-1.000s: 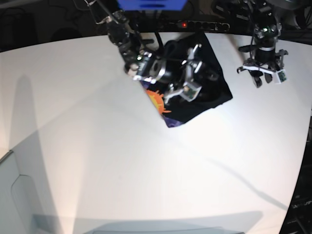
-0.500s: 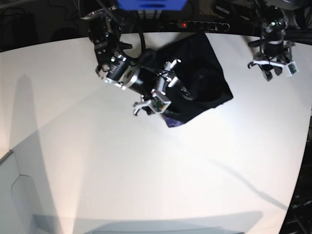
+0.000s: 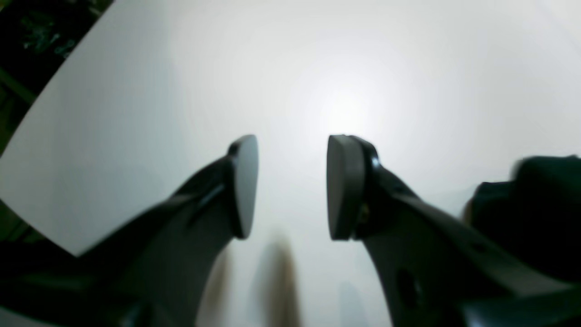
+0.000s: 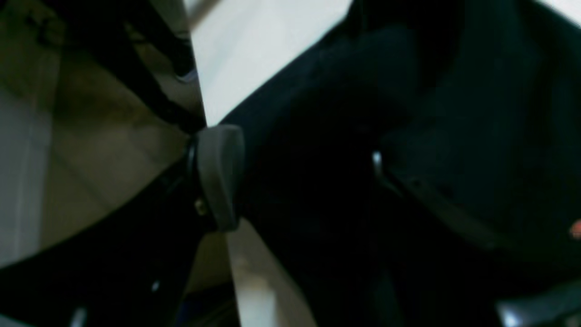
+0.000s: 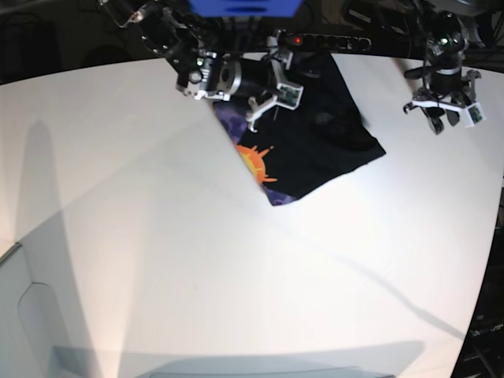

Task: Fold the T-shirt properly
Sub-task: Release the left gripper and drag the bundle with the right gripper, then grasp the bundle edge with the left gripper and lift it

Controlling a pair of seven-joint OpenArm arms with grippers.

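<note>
The black T-shirt (image 5: 327,134) lies folded into a rough square at the back of the white table (image 5: 236,276). Its orange sun print (image 5: 256,164) shows at the near left corner. My right gripper (image 5: 272,93) hovers over the shirt's far left edge with its jaws wide apart. In the right wrist view black cloth (image 4: 317,136) fills the space behind the open right gripper (image 4: 299,177); no fold is pinched. My left gripper (image 5: 442,114) hangs to the right of the shirt, apart from it. In its own wrist view the left gripper (image 3: 290,186) is open over bare table.
A power strip with a red light (image 5: 295,39) runs along the table's back edge, just behind the shirt. A blue block (image 5: 244,6) sits above it. The table's curved right edge (image 5: 492,236) lies close to the left arm. A dark blurred shape (image 3: 535,204) shows in the left wrist view.
My right gripper has swung off the shirt's near left part to its far edge, uncovering the sun print. The left gripper has barely moved in the last half second.
</note>
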